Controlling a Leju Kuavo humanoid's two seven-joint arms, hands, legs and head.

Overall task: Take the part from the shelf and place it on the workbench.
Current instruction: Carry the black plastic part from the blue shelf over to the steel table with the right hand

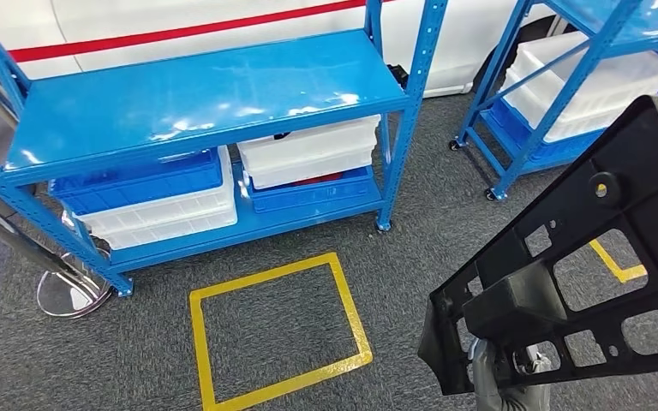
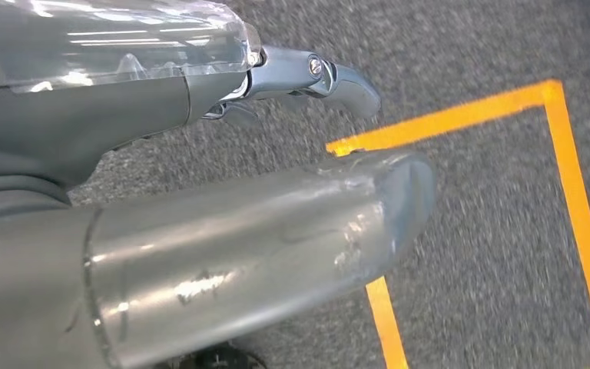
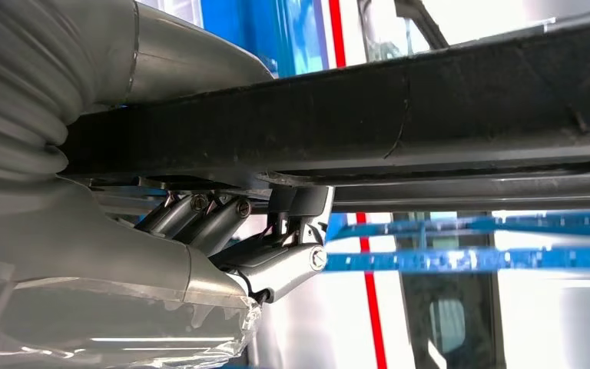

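Held low and close in the head view, black part, off the blue shelf and gripped from beneath by right robot hand, well above the carpet and the yellow square. Best kept level and firmly clamped during the carry, clear of the shelf posts, until a worktop comes into sight. Seen from the right wrist, fingers clenched under the part's edge; from the left wrist, left robot hand released, grasping nothing, hanging over the carpet by the yellow square.
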